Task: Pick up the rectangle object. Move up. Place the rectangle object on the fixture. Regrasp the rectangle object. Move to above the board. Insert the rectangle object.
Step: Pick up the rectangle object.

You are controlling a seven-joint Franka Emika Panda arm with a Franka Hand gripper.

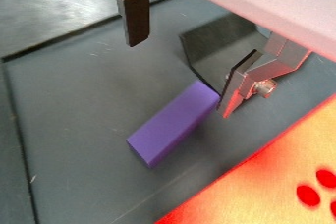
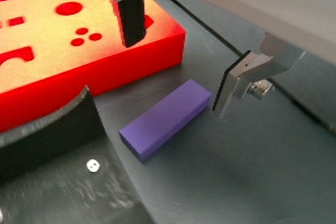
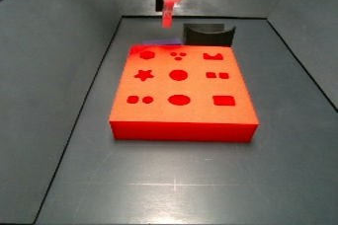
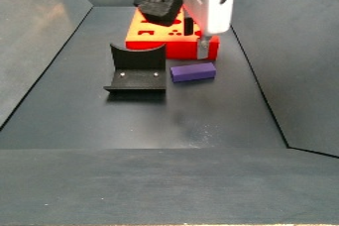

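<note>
The purple rectangle object (image 1: 175,122) (image 2: 168,118) lies flat on the dark floor, beside the black fixture (image 4: 137,73) and the red board (image 4: 162,34). In a side view it (image 4: 193,72) rests just in front of the board's edge. My gripper (image 1: 182,76) (image 2: 178,78) hangs open above it, with one finger toward each side and nothing between the pads. Both wrist views show the fixture (image 1: 217,46) (image 2: 46,144) and the board (image 1: 276,179) (image 2: 73,41) near the block. From the side the gripper (image 3: 169,12) (image 4: 201,42) sits over the board's far edge. That view shows the board (image 3: 183,89) and fixture (image 3: 208,34), but the block is mostly hidden.
Grey sloping walls (image 4: 54,42) (image 3: 73,41) enclose the dark floor. The board has several darker shape cut-outs (image 3: 176,74). The fixture stands close beside the block.
</note>
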